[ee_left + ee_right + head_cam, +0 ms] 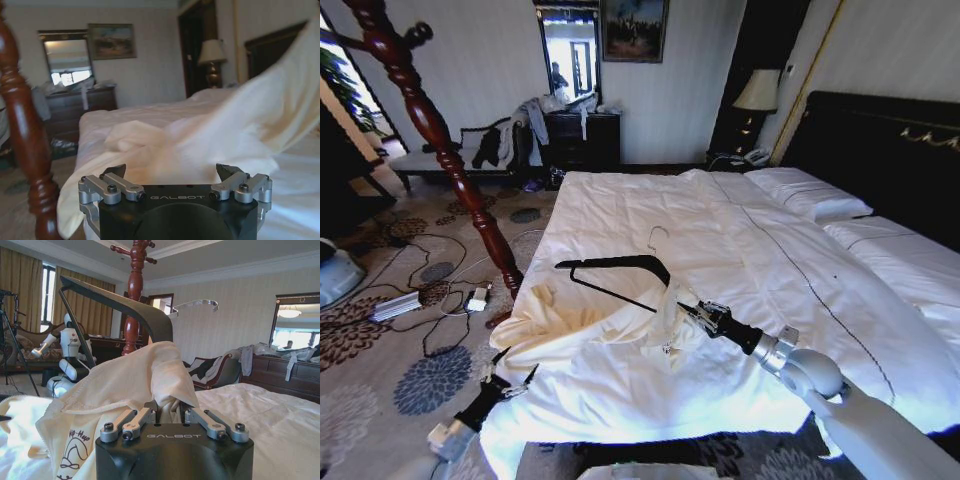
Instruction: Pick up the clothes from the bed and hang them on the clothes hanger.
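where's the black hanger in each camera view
Head view: the thin black shoulder-shaped hanger sits mid-frame, tilted above the cream garment.
Left wrist view: no hanger, cream garment across the middle.
Right wrist view: hanger at upper left.
Shared landmark: the turned red-brown wooden post.

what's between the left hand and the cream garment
Nothing: in the left wrist view the open left hand faces the clothes across bare air, with the white bed behind.

red wooden post, dresser, lamp.
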You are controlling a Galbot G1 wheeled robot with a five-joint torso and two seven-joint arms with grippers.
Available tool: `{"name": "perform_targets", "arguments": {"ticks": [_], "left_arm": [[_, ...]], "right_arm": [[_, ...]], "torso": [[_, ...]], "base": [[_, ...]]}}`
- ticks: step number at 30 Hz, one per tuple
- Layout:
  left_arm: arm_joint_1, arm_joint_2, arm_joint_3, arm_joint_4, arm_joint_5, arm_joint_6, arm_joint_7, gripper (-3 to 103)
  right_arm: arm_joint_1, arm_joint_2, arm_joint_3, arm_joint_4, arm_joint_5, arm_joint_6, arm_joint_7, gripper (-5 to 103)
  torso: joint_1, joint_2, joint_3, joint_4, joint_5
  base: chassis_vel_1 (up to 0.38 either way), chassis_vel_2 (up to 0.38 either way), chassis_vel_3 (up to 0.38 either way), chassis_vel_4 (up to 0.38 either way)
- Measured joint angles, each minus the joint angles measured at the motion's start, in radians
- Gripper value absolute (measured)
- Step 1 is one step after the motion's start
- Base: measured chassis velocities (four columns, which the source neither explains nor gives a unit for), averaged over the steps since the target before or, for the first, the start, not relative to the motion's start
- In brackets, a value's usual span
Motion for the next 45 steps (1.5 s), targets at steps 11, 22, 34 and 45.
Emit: {"name": "perform_targets", "arguments": {"ticks": [11, 22, 34, 45], "left_arm": [[-0.012, 0.009, -0.034, 0.048, -0.098, 0.001, 0.088, 100], [0.041, 0.045, 0.083, -0.291, 0.111, 0.040, 0.084, 100], [-0.162, 0.209, 0.112, -0.373, -0.021, 0.663, -0.460, 100], [-0.175, 0.337, 0.242, -0.333, -0.261, 0.791, -0.404, 100]], "right_arm": [[0.009, -0.003, -0.007, -0.006, 0.001, 0.002, -0.002, 19], [0.008, -0.005, -0.006, -0.013, 0.004, 0.014, -0.006, 19], [0.004, -0.012, -0.004, -0.015, 0.004, 0.020, -0.017, 19], [0.002, -0.015, -0.012, -0.017, 0.001, 0.017, -0.016, 19]], "torso": [[0.000, 0.000, 0.000, -0.0002, -0.0002], [0.000, 0.000, 0.000, -0.0004, 0.0002], [0.000, 0.000, 0.000, -0.0002, 0.0002], [0.000, 0.000, 0.000, 0.0001, -0.0001]], "base": [[0.000, 0.000, 0.000, 0.000], [0.000, 0.000, 0.000, 0.000], [0.000, 0.000, 0.000, 0.000], [0.000, 0.000, 0.000, 0.000]]}}
